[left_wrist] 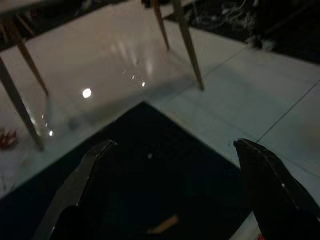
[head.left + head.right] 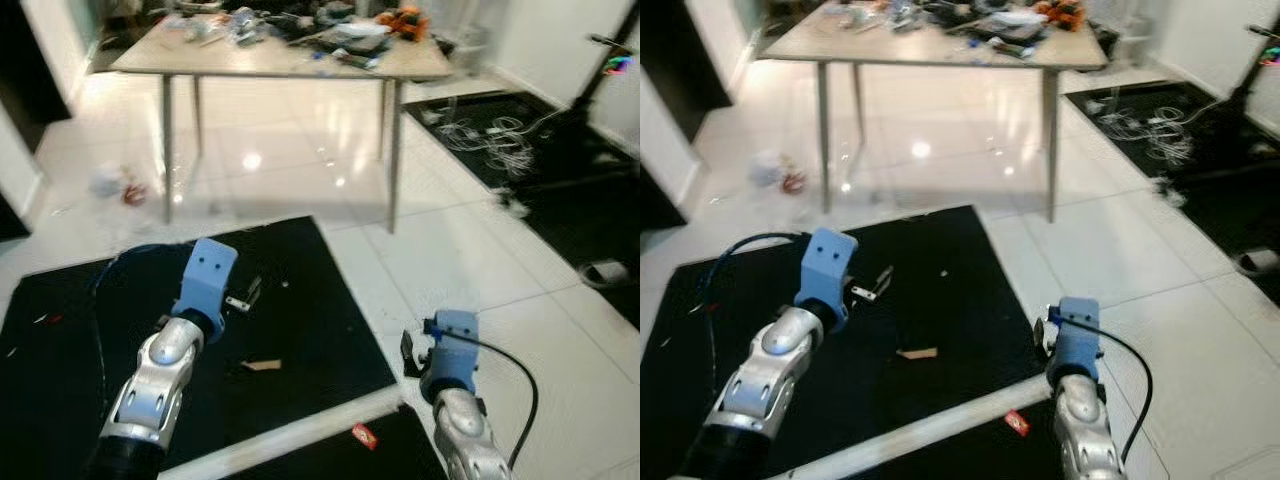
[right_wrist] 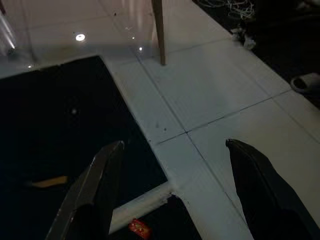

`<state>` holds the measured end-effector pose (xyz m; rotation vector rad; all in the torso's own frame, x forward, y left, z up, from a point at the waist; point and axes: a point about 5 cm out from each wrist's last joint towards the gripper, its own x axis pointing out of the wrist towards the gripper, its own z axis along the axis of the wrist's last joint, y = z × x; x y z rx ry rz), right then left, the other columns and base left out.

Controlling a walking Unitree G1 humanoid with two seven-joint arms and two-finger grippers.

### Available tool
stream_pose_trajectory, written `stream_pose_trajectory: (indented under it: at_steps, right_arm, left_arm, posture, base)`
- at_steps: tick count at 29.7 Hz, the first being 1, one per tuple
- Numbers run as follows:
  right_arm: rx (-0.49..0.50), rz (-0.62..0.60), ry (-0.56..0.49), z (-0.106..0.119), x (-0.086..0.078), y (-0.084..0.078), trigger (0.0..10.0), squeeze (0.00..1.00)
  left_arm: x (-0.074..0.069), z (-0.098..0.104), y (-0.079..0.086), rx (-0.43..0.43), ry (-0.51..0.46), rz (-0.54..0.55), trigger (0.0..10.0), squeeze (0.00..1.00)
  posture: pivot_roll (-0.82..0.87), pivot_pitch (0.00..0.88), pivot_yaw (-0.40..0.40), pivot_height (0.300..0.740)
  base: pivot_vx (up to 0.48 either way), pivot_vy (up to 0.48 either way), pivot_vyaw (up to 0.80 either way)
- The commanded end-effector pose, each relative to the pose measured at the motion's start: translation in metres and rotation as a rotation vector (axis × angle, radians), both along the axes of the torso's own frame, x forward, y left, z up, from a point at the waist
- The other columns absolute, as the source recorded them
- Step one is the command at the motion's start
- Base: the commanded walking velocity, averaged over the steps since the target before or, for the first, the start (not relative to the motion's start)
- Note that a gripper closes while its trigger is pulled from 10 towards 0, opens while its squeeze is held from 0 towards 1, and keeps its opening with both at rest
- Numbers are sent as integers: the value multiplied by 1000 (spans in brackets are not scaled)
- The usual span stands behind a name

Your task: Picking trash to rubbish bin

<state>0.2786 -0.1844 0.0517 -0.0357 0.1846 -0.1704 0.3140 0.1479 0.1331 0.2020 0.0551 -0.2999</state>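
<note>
- Left gripper (image 1: 165, 200) — fingers spread wide, nothing between them, held above the black mat (image 2: 300, 290).
- Right gripper (image 3: 175, 195) — fingers likewise parted and empty, held over the mat's edge and the white tile.
- Trash, item one: tan scrap (image 2: 263, 365) lying flat on the mat, between the two arms, nearer the left.
- Trash, item two: red wrapper (image 2: 365, 434) on dark matting just past the white strip, close to the right arm.
- Trash, possible: crumpled litter (image 2: 118, 185) on the tile by a leg of the table (image 2: 400, 65); blurred, uncertain.
- Bin: cannot tell where it stands.
- Risk: both scraps lie thin and flat — fingertips may skid over them or pinch the mat instead.
- Risk: the left arm's cable (image 2: 110, 268) trails across the mat and could snag on a low reach.
</note>
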Motion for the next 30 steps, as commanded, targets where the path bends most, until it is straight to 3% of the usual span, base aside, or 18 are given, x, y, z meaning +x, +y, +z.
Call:
stream_pose_trajectory:
  at_steps: [1, 9, 30]
  right_arm:
    - [17, 25, 24, -5, -2, 9, 10000, 0]
    - [23, 34, 15, -4, -1, 11, 10000, 0]
    - [28, 40, 11, -4, 0, 12, 10000, 0]
  left_arm:
    - [-4, -6, 3, -9, 22, -2, 10000, 0]
    - [-5, -4, 0, -38, 23, -27, 10000, 0]
    - [-3, -2, 3, -62, 22, -8, 10000, 0]
  posture:
    - [9, 107, 37, 740]
    - [11, 108, 38, 740]
    - [11, 105, 38, 740]
  base:
    - [0, 0, 0]
    - [0, 0, 0]
    - [341, 0, 0]
